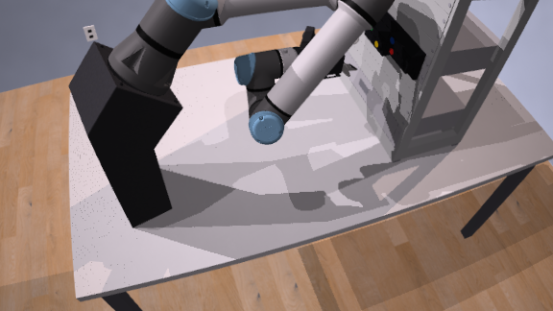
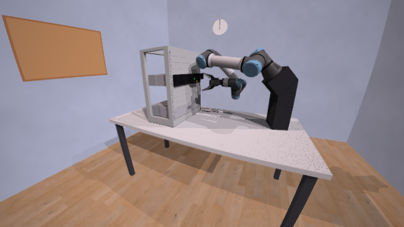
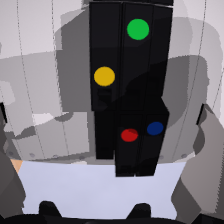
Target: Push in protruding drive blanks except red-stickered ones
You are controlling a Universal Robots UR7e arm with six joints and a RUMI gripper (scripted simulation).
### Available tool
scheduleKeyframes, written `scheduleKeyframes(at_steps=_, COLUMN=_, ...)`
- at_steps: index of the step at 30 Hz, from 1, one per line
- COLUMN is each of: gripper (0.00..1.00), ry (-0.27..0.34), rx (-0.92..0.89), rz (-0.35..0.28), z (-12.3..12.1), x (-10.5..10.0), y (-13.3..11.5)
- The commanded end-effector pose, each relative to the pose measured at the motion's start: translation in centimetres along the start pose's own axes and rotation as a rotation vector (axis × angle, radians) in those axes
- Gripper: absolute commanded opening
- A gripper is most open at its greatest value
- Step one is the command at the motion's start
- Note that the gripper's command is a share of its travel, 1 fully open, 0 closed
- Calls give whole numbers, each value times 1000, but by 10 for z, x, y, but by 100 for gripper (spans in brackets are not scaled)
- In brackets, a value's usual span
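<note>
A white speckled table (image 2: 245, 147) is seen carrying a grey open-framed rack (image 2: 144, 84) at its 9 o'clock end in the exterior view and a black pedestal (image 2: 280, 101) at 3 o'clock. The arm (image 2: 224, 62) is stretched from the pedestal toward the rack's front face. A black band of drive blanks (image 2: 184, 80) is set across the rack's upper front. In the wrist view, 4 stickers are shown on the blanks: green (image 3: 138, 29) at 12 o'clock, yellow (image 3: 104, 76) at 10 o'clock, red (image 3: 129, 135) near centre, and blue (image 3: 155, 128) just beside it at 3 o'clock. The claw (image 2: 207, 82) is held spread wide just before the blanks, with nothing between its fingers.
</note>
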State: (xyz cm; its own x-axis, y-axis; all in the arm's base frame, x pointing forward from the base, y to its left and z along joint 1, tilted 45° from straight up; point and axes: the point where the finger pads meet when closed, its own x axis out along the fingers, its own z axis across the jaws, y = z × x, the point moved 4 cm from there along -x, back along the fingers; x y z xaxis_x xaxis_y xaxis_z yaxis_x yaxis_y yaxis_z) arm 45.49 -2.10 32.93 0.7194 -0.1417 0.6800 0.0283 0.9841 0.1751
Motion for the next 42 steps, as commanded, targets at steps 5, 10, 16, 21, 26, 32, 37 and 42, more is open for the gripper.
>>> scheduleKeyframes(at_steps=5, gripper=100, ry=-3, rx=-1, rz=-3, z=-7, x=0, y=13)
scheduleKeyframes(at_steps=10, gripper=100, ry=-3, rx=-1, rz=-3, z=-8, x=0, y=15)
scheduleKeyframes(at_steps=16, gripper=100, ry=-3, rx=-1, rz=-3, z=-8, x=0, y=15)
scheduleKeyframes(at_steps=21, gripper=100, ry=-3, rx=-1, rz=-3, z=-8, x=0, y=15)
scheduleKeyframes(at_steps=26, gripper=100, ry=-3, rx=-1, rz=-3, z=-8, x=0, y=15)
scheduleKeyframes(at_steps=32, gripper=100, ry=-3, rx=-1, rz=-3, z=-8, x=0, y=15)
scheduleKeyframes(at_steps=37, gripper=100, ry=-3, rx=-1, rz=-3, z=-8, x=0, y=15)
scheduleKeyframes(at_steps=42, gripper=100, ry=-3, rx=-1, rz=-3, z=-8, x=0, y=15)
